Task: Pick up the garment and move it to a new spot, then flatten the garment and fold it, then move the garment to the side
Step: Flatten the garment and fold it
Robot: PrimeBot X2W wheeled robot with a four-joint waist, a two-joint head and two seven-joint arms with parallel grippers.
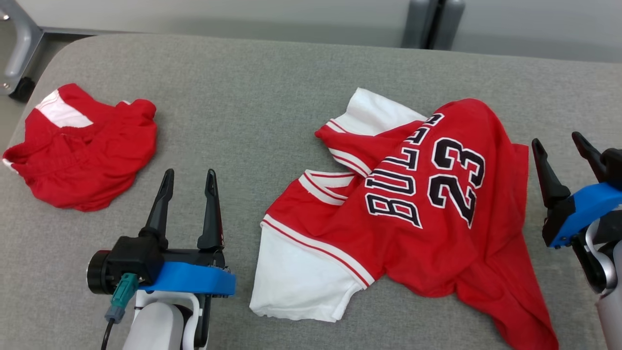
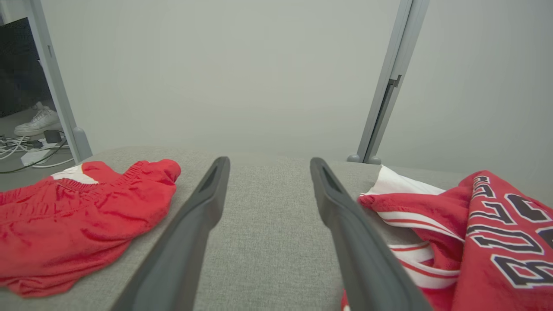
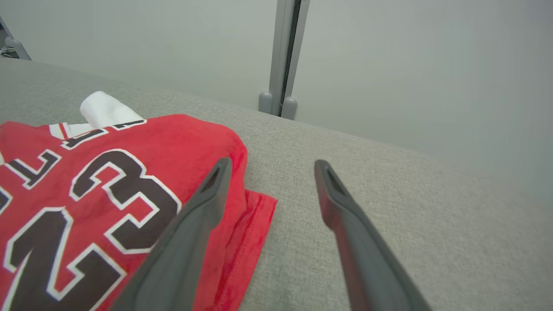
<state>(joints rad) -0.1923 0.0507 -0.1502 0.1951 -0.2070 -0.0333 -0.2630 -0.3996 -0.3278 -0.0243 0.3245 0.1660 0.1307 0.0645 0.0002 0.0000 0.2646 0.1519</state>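
The garment (image 1: 413, 214) is a red jersey with white sleeves and black "BULLS 23" lettering, lying crumpled on the grey padded surface (image 1: 272, 97), right of centre. It also appears in the left wrist view as the jersey (image 2: 466, 233) and in the right wrist view as the jersey (image 3: 99, 194). My left gripper (image 1: 189, 177) stands open over bare fabric, left of the jersey, holding nothing. My right gripper (image 1: 559, 141) is open just beyond the jersey's right edge, empty. In the right wrist view its left finger (image 3: 203, 203) overlaps the jersey's hem.
A second red garment, crumpled shorts (image 1: 82, 146) with a white patch, lies at the far left of the surface. The surface's rounded back edge runs near grey posts (image 1: 432, 22). A white shoe (image 2: 36, 121) and cables lie on the floor beyond the left edge.
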